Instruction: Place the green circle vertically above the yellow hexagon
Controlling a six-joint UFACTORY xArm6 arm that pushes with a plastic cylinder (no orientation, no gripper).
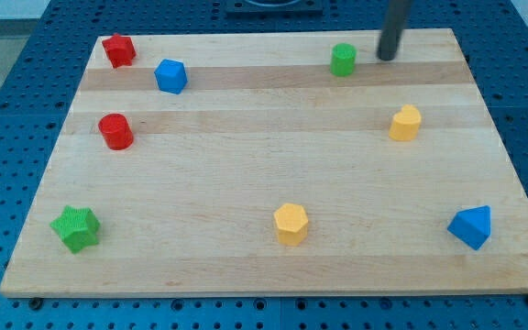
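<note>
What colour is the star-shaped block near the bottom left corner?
Green. The star shows plainly in the camera view, the only view there is.

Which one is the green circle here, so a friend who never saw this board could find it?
Start at the wooden board's far edge at the view's top and look right of centre. There stands the green circle, a short round block, with my tip just to its right, apart from it. The only other green piece is a green star at the bottom left.

A straight, dark grey rod ending at my tip (388, 58).
</note>
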